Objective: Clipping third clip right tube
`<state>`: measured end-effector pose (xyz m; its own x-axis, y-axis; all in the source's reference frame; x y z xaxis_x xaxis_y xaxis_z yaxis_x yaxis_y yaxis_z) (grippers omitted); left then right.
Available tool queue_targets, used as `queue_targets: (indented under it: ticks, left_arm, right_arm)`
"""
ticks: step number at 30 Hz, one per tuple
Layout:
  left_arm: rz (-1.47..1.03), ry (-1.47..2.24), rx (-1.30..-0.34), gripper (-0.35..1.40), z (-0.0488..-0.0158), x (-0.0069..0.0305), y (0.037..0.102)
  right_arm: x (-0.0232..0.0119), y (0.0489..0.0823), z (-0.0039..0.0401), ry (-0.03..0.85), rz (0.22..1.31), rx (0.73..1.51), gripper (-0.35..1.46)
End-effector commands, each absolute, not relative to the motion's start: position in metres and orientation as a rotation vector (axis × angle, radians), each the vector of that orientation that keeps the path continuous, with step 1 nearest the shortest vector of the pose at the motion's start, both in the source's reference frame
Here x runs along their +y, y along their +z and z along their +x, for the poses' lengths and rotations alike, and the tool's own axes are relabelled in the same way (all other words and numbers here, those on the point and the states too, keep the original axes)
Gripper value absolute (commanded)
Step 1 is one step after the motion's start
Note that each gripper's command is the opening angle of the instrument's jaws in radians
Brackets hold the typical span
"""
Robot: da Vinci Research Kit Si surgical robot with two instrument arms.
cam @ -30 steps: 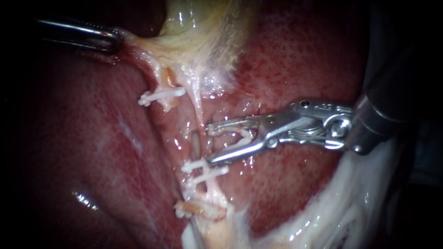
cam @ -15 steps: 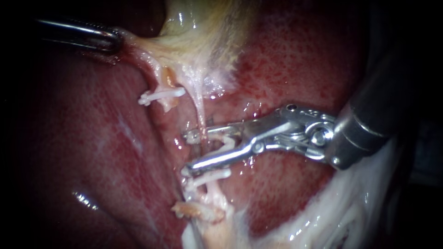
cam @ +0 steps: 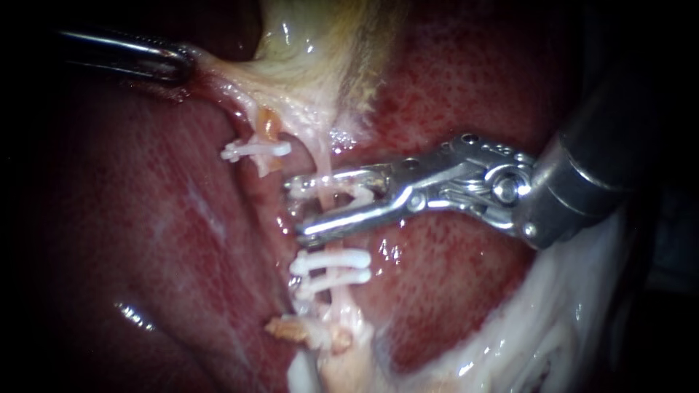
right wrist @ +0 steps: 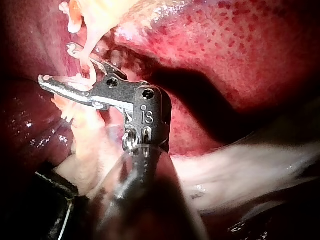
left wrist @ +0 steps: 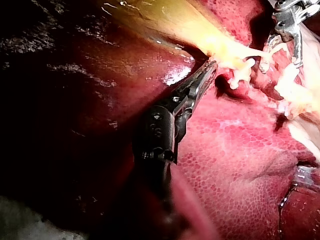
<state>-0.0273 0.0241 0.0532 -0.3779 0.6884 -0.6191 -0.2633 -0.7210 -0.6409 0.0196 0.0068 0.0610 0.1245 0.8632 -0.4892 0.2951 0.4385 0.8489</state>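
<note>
Between the right instrument's (cam: pixel 297 207) jaws runs the right tube (cam: pixel 321 164), crossing them about midway along their length. The jaws stand spread, and a white open clip (cam: pixel 358 200) is seated between them, held from both sides. Its legs reach out either side of the tube, but it has not been squeezed home.

Just off the outer face of one jaw, farther down the same tube and clear of the metal, sit two closed clips (cam: pixel 329 260) close together. Off the other jaw the tube climbs into the pale gallbladder (cam: pixel 313 44). A little beyond the jaw tips lies the left tube (cam: pixel 266 125) with its own clip (cam: pixel 255 151). Under the jaws is the wet red liver (cam: pixel 451 94). Well beyond the tips, the left instrument (cam: pixel 182 67) has its jaws pinched on a fold of gallbladder tissue and holds the strands taut.

The risks, as I judge them, come from depth and pull. If the tube is not fully inside the clip's reach when it closes, the clip may catch only part of the wall and leak or slip. The jaw tips lie near the liver and the left tube, so a deeper push could snag either. The tube is stretched thin, so lifting or twisting the right instrument while closing could tear it. Drifting toward the two clips would crowd them.
</note>
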Motion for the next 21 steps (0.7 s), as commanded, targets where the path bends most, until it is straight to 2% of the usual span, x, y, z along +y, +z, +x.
queue_targets:
  ticks: [1, 14, 18, 21]
  left_arm:
    - [-1.253, 2.123, -0.599, -0.35, -0.0273, 0.0241, 0.0533]
    - [-1.253, 2.123, -0.599, -0.35, -0.0273, 0.0241, 0.0533]
    - [-1.252, 2.123, -0.598, -0.35, -0.0274, 0.0241, 0.0533]
    - [-1.252, 2.123, -0.598, -0.35, -0.0274, 0.0241, 0.0533]
  right_arm:
    - [0.0067, 0.0609, 0.0198, 0.571, 1.107, 1.434, 0.49]
    - [0.0069, 0.0610, 0.0207, 0.597, 1.133, 1.441, 0.43]
    - [0.0069, 0.0610, 0.0206, 0.597, 1.134, 1.441, 0.36]
    - [0.0069, 0.0609, 0.0205, 0.596, 1.135, 1.441, 0.24]
